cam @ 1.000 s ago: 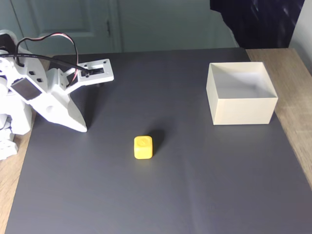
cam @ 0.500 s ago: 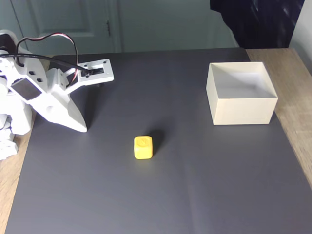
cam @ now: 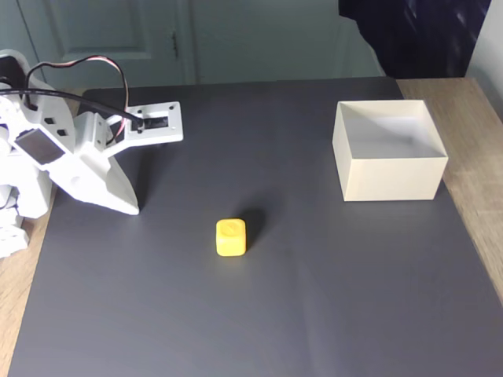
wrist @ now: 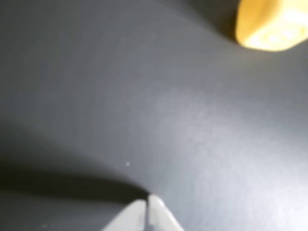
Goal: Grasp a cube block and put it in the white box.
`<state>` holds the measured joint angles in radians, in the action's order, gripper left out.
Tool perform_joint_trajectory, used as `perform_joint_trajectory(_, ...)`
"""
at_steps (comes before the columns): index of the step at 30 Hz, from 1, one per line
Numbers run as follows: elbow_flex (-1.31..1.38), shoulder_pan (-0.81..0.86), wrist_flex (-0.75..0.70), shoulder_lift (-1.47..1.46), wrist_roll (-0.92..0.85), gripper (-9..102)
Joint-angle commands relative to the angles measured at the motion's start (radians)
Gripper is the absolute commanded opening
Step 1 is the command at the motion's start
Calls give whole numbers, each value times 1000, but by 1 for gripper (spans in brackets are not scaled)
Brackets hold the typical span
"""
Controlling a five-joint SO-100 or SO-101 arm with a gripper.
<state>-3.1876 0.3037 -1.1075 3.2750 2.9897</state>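
Yellow-orange cube block (cam: 231, 237): lay free on the dark grey mat (cam: 259, 314), well apart from the gripper (cam: 132, 209), down-right of its tips in the fixed view. Fingers met at their tips, holding nothing. White box (cam: 391, 179) stood far right.

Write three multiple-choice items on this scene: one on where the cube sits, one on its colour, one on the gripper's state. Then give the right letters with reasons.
1. Where is the cube in the fixed view?
A. Inside the white box
B. On the dark mat, left of the white box and nearer the camera
C. Between the gripper's fingers

2. What colour is the cube?
A. Yellow-orange
B. Blue
C. Green

3. What is the gripper's state?
A. Shut on the cube
B. Wide open
C. Shut, holding nothing

Answers:
1 B: it rests on the mat, apart from the white box.
2 A: both views show it yellow-orange.
3 C: in the wrist view the gripper has its tips together, with the cube far off.
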Motion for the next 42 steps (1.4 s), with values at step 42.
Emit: perform_joint_trajectory(42,983,201,439,-1410,160,1)
